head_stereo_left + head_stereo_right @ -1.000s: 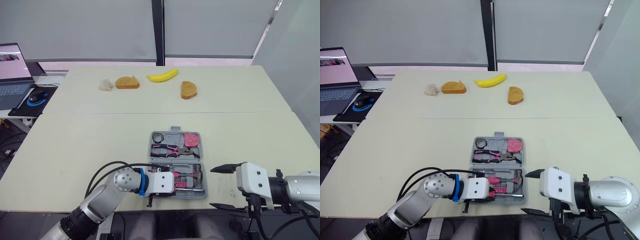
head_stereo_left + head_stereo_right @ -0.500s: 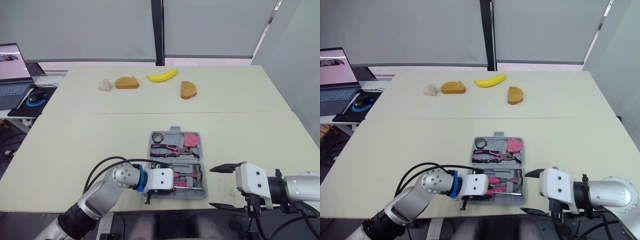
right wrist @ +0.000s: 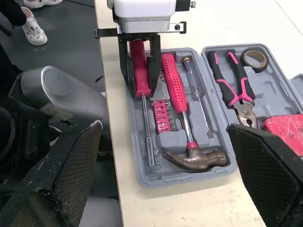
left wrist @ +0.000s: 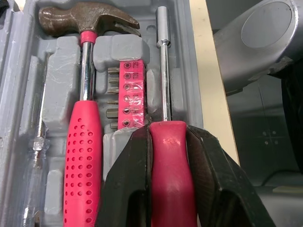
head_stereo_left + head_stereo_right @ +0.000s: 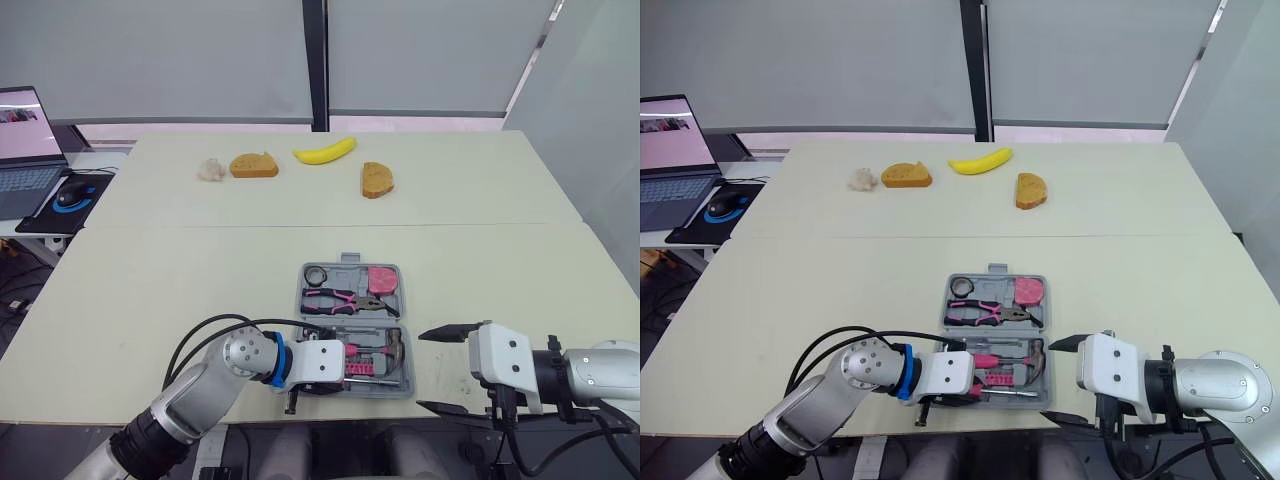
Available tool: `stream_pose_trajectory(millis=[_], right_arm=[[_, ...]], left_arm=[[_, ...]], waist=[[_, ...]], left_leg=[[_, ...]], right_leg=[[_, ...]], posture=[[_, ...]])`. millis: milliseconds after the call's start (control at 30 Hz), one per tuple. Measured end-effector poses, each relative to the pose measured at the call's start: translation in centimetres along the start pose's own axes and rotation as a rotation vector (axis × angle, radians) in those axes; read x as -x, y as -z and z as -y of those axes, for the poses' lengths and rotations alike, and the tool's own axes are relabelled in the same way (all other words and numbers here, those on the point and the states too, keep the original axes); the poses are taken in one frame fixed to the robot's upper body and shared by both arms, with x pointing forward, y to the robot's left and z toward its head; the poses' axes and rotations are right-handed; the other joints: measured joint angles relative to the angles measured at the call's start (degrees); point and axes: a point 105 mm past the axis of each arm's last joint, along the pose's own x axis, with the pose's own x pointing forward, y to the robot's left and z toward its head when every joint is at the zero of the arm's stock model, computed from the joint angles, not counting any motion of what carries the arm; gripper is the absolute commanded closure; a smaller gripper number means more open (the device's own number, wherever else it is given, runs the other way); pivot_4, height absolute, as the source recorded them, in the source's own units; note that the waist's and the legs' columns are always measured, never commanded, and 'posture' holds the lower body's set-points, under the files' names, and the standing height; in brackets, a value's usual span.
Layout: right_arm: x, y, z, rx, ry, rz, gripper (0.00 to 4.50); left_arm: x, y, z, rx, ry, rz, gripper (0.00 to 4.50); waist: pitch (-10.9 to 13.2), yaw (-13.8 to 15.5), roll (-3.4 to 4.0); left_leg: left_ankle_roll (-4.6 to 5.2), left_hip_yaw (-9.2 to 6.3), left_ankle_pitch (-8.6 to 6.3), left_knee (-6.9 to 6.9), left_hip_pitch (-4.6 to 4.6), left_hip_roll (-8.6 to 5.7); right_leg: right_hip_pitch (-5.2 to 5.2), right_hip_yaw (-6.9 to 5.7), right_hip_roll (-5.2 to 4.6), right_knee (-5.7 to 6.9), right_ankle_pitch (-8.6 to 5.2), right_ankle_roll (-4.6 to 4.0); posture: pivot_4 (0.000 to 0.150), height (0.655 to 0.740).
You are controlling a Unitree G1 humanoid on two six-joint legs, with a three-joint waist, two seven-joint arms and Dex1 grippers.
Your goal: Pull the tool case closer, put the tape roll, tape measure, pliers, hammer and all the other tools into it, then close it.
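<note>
The grey tool case (image 5: 345, 270) lies open near the table's front edge. Its far half holds the tape roll (image 5: 316, 274), the pink-handled pliers (image 5: 345, 299) and the pink tape measure (image 5: 382, 280). In the near half lie the hammer (image 4: 85, 118), a pink bit holder (image 4: 127, 94) and a thin clear screwdriver (image 4: 37, 142). My left gripper (image 4: 168, 135) is shut on the pink handle of a nut driver (image 4: 163, 71), which lies along the case's nearest slot. To the right of the case, my right gripper (image 5: 437, 369) stands open and holds nothing.
At the table's far side lie a banana (image 5: 325, 151), two bread slices (image 5: 254, 165) (image 5: 377, 179) and a small pale lump (image 5: 211, 170). A laptop (image 5: 25, 150) and mouse (image 5: 70, 193) sit on a side desk at the left. The table's front edge runs just below the case.
My left arm has shifted slightly left, its gripper staying shut on the nut driver at the case's near slot. The right gripper has hardly moved.
</note>
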Motion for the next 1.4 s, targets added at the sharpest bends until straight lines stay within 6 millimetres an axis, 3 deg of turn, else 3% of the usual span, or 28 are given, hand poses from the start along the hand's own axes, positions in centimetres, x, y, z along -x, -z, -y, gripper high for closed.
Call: stream_pose_trajectory(millis=[133,167,500,733,867,1000,1267,1400], right_arm=[[0.0,0.0,0.0,0.0,0.0,0.0,0.0],[0.0,0.0,0.0,0.001,0.001,0.0,0.0],[0.0,0.0,0.0,0.001,0.003,0.0,0.0],[0.0,-0.1,0.0,0.006,-0.004,0.003,0.0],[0.0,-0.2,0.1,0.01,-0.005,0.003,0.0],[0.0,-0.1,0.2,0.006,-0.003,0.001,0.0],[0.0,-0.1,0.2,0.006,-0.003,0.001,0.0],[0.0,-0.1,0.2,0.006,-0.003,0.001,0.0]], left_arm=[[-0.1,0.0,0.0,0.011,-0.004,-0.003,3.76],[-0.1,0.1,-0.1,0.015,-0.006,-0.003,3.05],[0.1,-1.1,-0.1,0.046,-0.007,0.051,0.15],[2.5,-1.6,-1.9,-0.018,-0.019,0.095,0.06],[3.7,-1.0,-3.2,-0.03,-0.022,0.099,0.91],[4.2,-0.2,-2.6,-0.025,0.047,0.08,2.11],[2.6,0.1,-1.6,0.004,0.095,0.067,4.49],[1.7,0.9,-1.2,0.026,0.121,0.039,4.49]], waist=[[0.0,-0.01,0.0],[0.0,-0.01,0.0],[0.0,0.0,0.0],[-0.01,0.01,0.01],[-0.01,-0.02,0.0],[-0.01,-0.15,0.0],[-0.01,-0.13,0.01],[-0.02,-0.16,0.0]], left_leg=[[0.0,0.0,0.0,0.0,0.0,0.0],[0.0,0.0,0.0,0.0,0.0,0.0],[0.0,0.0,0.0,0.01,0.0,0.0],[-0.01,-0.01,0.01,0.02,0.02,0.0],[0.0,-0.01,0.01,0.02,0.02,0.0],[0.0,0.01,0.0,0.02,0.01,-0.01],[0.0,0.0,0.01,0.04,0.01,-0.02],[0.0,0.0,0.01,0.03,0.02,0.0]], right_leg=[[0.0,0.0,0.0,0.0,0.0,0.0],[0.0,0.0,0.0,0.01,0.0,0.0],[0.01,0.01,0.0,0.01,0.0,0.0],[0.02,-0.01,0.0,0.02,0.0,0.0],[0.01,0.0,0.0,0.02,0.0,0.0],[0.0,0.02,0.0,0.02,0.0,0.0],[0.02,0.01,0.0,0.03,0.0,0.0],[0.01,0.01,0.02,0.04,0.0,0.0]], posture=[[0.15,0.7361],[0.15,0.7361],[0.15,0.7361],[0.15,0.7361],[0.15,0.7361],[0.15,0.7361],[0.15,0.7361],[0.15,0.7361]])
